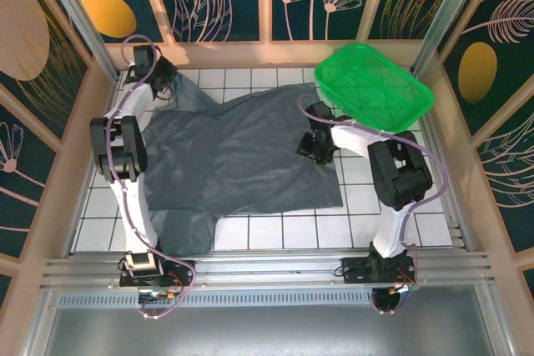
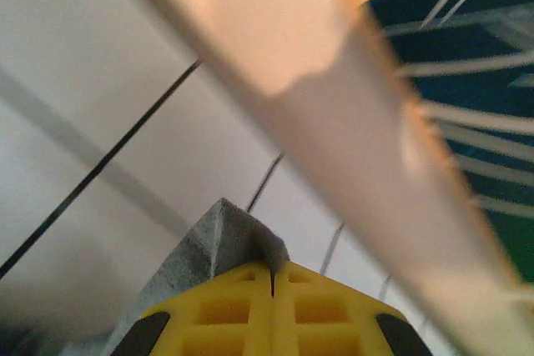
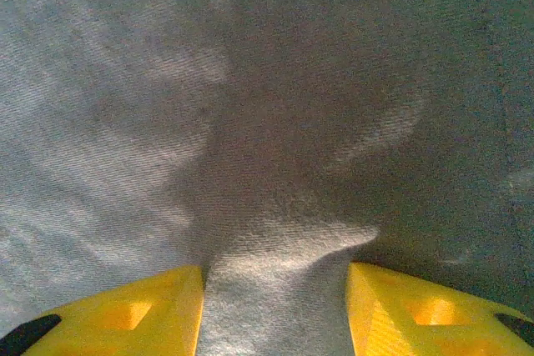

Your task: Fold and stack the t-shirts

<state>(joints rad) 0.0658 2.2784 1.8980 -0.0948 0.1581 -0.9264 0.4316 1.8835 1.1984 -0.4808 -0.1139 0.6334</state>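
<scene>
The dark slate-grey t-shirt (image 1: 242,156) lies spread and rumpled across the white tiles, one sleeve hanging toward the front left. At the back left corner my left gripper (image 1: 158,81) is shut on a corner of the shirt. In the left wrist view that grey corner (image 2: 209,239) pokes up from between the closed yellow fingers (image 2: 273,266). My right gripper (image 1: 315,149) is down on the shirt's right side. Its yellow fingers stand apart around a raised ridge of the cloth (image 3: 275,122), with the gripper (image 3: 275,277) open and a dark gap beside the right finger.
A green mesh basket (image 1: 425,93) sits at the back right, just behind the right arm. A wooden rail (image 2: 334,106) of the back wall runs close past the left gripper. Bare tiles show along the front right.
</scene>
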